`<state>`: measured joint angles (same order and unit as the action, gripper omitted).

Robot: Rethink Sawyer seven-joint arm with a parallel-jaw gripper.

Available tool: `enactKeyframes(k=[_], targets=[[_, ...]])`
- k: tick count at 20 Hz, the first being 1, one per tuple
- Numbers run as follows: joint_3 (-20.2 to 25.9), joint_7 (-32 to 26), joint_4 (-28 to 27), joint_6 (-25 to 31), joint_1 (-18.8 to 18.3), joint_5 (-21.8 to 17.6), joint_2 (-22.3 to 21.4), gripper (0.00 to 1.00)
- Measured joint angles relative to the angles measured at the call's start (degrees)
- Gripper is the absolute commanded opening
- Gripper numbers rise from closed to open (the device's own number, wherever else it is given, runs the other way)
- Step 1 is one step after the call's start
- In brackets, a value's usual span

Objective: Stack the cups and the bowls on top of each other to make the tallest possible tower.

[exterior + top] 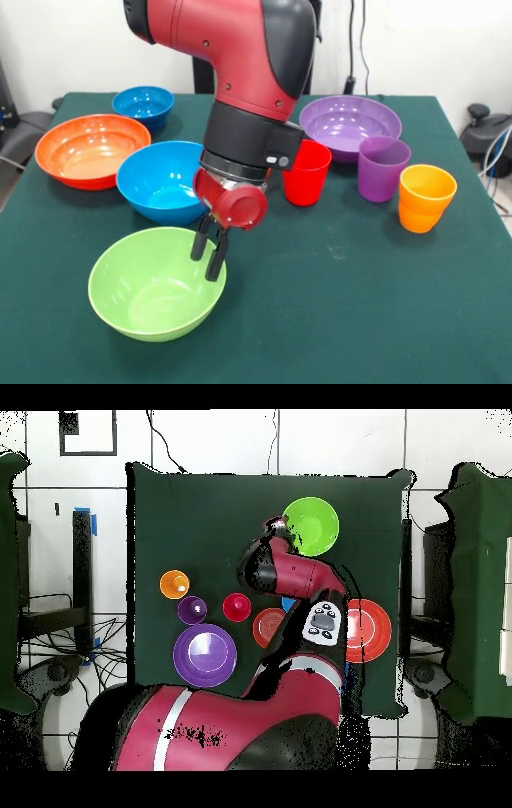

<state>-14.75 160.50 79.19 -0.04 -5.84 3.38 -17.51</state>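
The red and black arm (240,56) entered from the top centre of the front view and bent down toward the lower left of centre. Its black wrist collar sat above a red round wrist housing (232,200). Below that hung the gripper (210,254), its two black fingers (216,258) pointing downward, slightly tilted, with a narrow gap between them. In the overhead view the arm filled the bottom and reached up toward centre.

Front view: the arm (248,72) blocks the light blue bowl's (160,180) right rim and the red cup's (308,172) left edge, and the top edge crops it. Overhead, it buries the light blue bowl almost entirely; the dark blue bowl (144,102) can't be found.
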Motion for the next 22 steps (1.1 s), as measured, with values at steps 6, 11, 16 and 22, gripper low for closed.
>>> enactKeyframes(k=[6,11,16,22], targets=[[0.01,0.00,0.27,0.01,-0.08,0.00,0.17,1.00],[0.31,0.00,0.41,1.24,-0.97,0.01,-0.54,1.00],[0.70,0.00,0.84,3.53,-2.20,0.00,-1.57,1.00],[1.57,0.00,3.55,5.16,-4.18,-0.72,-4.50,1.00]])
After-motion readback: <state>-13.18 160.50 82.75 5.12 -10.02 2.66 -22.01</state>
